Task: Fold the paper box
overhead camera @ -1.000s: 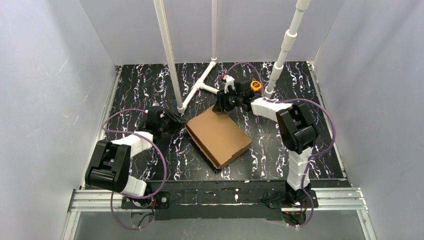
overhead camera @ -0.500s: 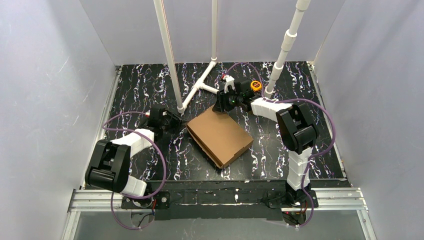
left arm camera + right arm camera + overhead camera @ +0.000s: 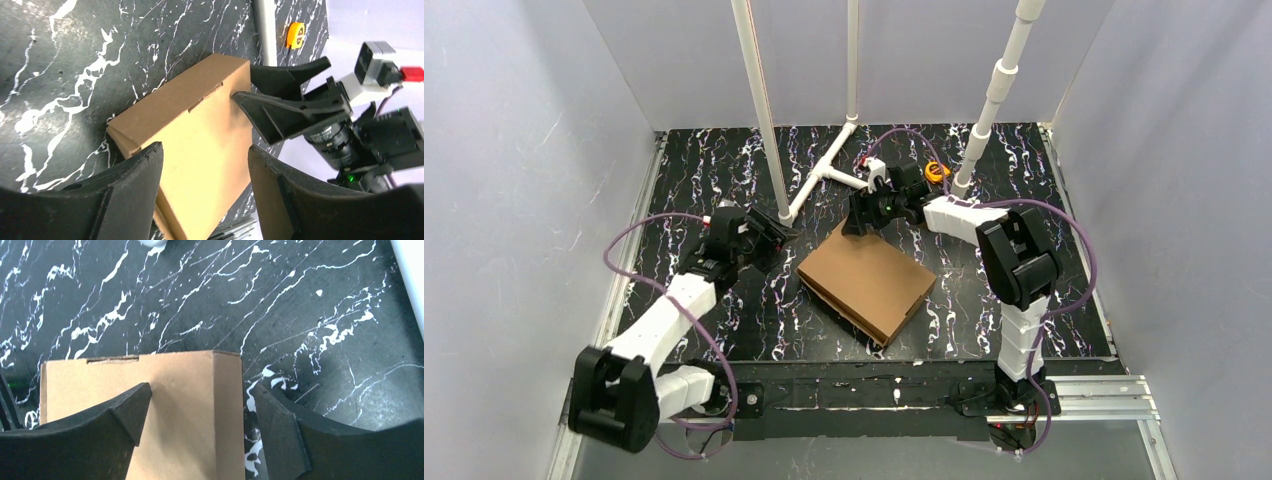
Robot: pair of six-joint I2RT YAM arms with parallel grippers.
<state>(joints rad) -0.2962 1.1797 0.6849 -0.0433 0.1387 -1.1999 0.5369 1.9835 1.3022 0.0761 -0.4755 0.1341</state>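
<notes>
finishing the fold: the paper box (image 3: 867,280) lies closed at the middle of the table (image 3: 714,165).
left gripper (image 3: 779,237) and right gripper (image 3: 857,220) both stand spread, grasping nothing; next move likely calls for seating the lid or withdrawing.

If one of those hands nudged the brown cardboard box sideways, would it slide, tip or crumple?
Probably slide: the paper box lies flat and low on the table, so tipping seems unlikely. Being folded cardboard, it is likely light, and its walls might dent under a squeeze.
</notes>
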